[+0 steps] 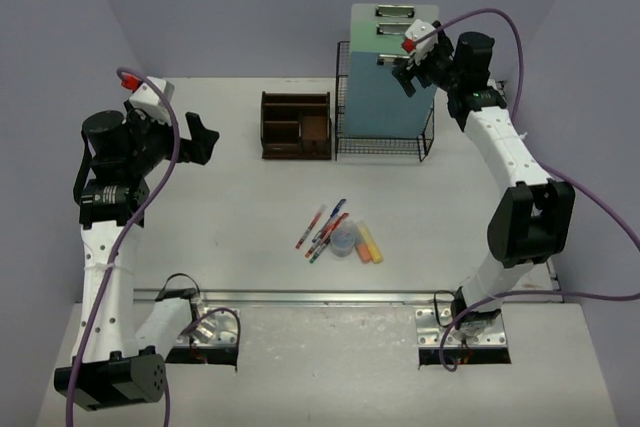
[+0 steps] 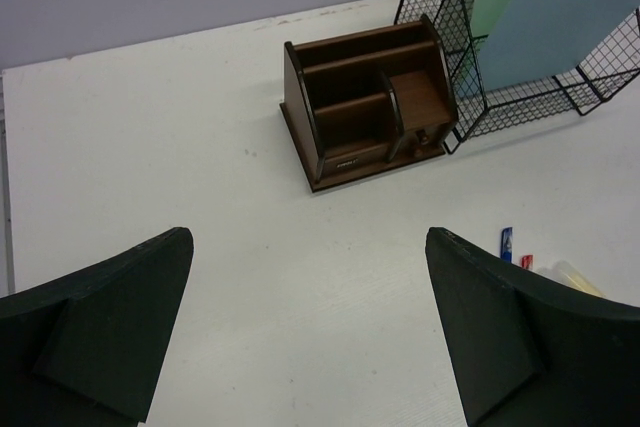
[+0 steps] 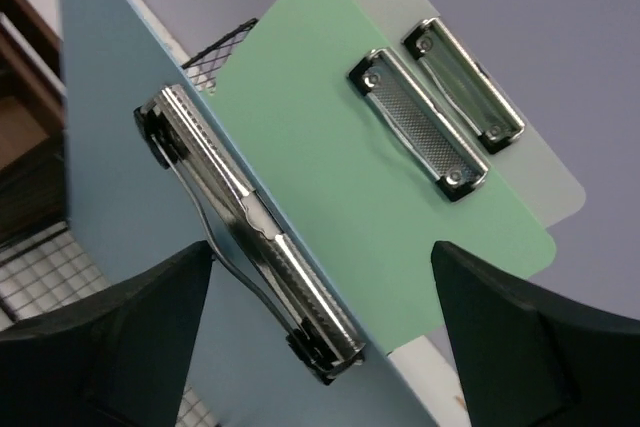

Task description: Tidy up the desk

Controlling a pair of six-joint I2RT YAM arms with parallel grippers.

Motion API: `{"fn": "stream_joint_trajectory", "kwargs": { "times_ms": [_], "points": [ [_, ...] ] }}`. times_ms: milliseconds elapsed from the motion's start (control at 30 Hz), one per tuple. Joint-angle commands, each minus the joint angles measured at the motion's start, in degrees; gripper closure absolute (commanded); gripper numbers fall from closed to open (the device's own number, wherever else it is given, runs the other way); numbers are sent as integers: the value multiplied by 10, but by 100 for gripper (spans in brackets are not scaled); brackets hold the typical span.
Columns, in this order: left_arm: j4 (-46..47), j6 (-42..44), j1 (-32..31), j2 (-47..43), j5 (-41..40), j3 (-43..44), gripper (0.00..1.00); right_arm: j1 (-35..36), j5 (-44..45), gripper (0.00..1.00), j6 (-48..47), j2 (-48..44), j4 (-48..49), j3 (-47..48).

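The white desk (image 1: 230,217) carries a loose pile near its middle: several pens (image 1: 322,227), a small clear round container (image 1: 343,241) and yellow and orange highlighters (image 1: 368,242). My left gripper (image 1: 200,137) hovers over the desk's left side, open and holding nothing (image 2: 308,247). My right gripper (image 1: 408,67) is at the back, open (image 3: 322,252). Its fingers stand on either side of the metal clip (image 3: 250,232) of a blue clipboard (image 3: 110,147), apart from it. The blue clipboard stands upright in a black wire rack (image 1: 385,145).
A green clipboard (image 3: 330,167) and a pale one (image 3: 540,167) stand behind the blue one in the rack. A dark-brown wooden organizer (image 1: 296,125) sits just left of the rack (image 2: 520,97), its compartments (image 2: 370,112) bare. A metal rail (image 1: 330,297) runs along the near edge.
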Motion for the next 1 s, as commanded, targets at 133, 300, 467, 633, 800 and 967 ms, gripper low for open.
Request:
{"fn": "stream_joint_trajectory", "kwargs": {
  "times_ms": [133, 300, 467, 633, 800, 967],
  "points": [
    [22, -6, -3, -4, -3, -12, 0, 34, 116, 1, 32, 60, 175, -5],
    [22, -3, -3, -11, -8, -26, 0, 36, 134, 1, 39, 80, 198, 14],
    [27, -4, -3, -13, -9, -36, 0, 36, 130, 1, 33, 81, 200, 25],
    [30, -4, -3, -19, -10, -44, 0, 36, 105, 1, 33, 51, 182, 29],
    [29, -4, -3, -17, -17, -46, 0, 36, 71, 1, 37, 2, 111, 63],
    [30, -10, -3, -20, -18, -51, 0, 36, 53, 1, 41, -48, 26, 119]
  ]
}}
